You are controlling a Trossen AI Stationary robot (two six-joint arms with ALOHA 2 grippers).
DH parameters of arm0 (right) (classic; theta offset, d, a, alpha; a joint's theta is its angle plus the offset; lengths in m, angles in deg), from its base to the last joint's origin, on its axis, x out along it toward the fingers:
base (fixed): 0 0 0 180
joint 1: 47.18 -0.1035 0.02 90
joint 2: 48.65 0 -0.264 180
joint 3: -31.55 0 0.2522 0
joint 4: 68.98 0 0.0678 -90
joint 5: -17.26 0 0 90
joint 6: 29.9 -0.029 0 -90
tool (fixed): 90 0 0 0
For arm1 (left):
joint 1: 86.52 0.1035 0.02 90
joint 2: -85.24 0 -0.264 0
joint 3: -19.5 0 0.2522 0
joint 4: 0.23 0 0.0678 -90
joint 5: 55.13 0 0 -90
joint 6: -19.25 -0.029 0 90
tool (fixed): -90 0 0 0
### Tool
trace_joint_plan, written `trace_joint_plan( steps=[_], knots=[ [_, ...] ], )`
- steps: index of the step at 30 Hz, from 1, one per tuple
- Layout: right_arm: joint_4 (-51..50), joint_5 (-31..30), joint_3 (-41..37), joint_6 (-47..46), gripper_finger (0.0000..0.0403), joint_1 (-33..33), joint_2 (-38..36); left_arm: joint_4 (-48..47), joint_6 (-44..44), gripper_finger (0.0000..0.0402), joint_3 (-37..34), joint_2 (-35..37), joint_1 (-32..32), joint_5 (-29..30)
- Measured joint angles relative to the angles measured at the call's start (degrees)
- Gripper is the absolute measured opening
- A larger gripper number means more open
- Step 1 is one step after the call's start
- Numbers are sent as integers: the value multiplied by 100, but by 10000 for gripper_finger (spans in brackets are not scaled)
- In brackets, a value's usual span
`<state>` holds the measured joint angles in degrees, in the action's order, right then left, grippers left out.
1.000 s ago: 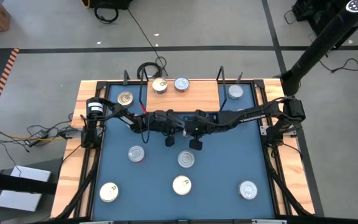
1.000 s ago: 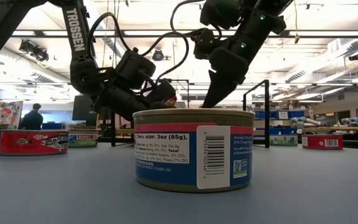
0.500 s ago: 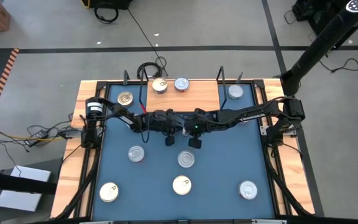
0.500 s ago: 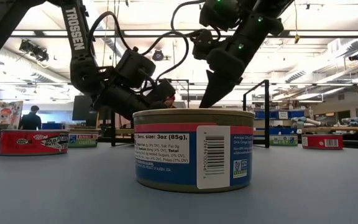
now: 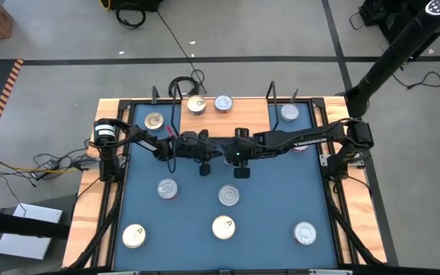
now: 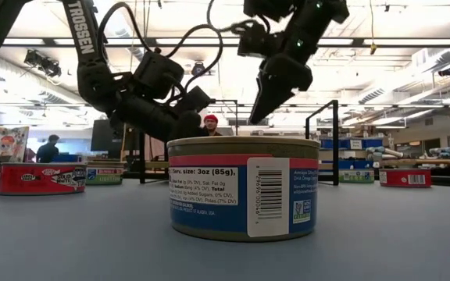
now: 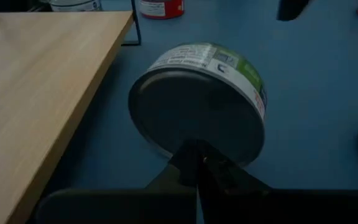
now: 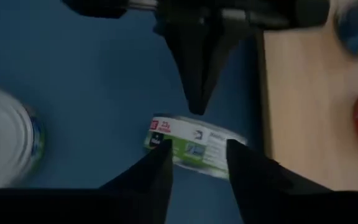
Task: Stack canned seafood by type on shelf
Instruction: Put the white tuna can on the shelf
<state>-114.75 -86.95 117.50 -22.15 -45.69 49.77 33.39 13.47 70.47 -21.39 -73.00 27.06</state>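
step: green-label can (image 7: pixel 197 106) on edge beside shelf (image 7: pixel 36 93) — left fingers (image 7: pixel 194 163) pinched shut on its rim, right fingers (image 8: pixel 157 171) open astride | next: right clears, left shelves can by type

Tins (image 5: pixel 230 195) on blue table (image 5: pixel 273 206)

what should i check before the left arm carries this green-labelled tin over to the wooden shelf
1. Left gripper shut on the round green-labelled metal tin, at its rim: ok
2. Right gripper open, fingers either side of the tin: ok; clear of it: cannot tell
3. Bare space on the light-wood shelf board: ok
4. Tin lifted off the blue table: cannot tell
5. Matching tins already on the shelf: cannot tell
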Motion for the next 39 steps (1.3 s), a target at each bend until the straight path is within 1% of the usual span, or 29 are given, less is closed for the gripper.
trace_joint_plan(
  steps=[4,9,12,15,20,27,31,35,39],
  knots=[
    [-109,-58,119,857,206,-8,-8,16,-1,1,0,0,2,-8],
    [-146,38,119,1967,260,76,93,349,20,1,2,0,2,-140],
    [-119,194,113,2614,281,143,217,433,22,1,44,0,2,-151],
    [-117,242,113,3119,290,218,337,435,22,1,55,-2,2,-269],
    [-73,269,111,3620,289,390,489,456,17,1,61,-2,2,-439],
    [70,594,122,3913,285,572,634,448,-6,1,61,-4,7,-629],
    [80,622,122,3901,279,606,758,407,-24,1,61,-3,7,-645],
    [65,630,122,3811,254,589,737,389,-31,1,61,-2,7,-647],
    [-29,607,122,3609,209,549,705,385,-23,1,61,-3,8,-643]
  ],
)
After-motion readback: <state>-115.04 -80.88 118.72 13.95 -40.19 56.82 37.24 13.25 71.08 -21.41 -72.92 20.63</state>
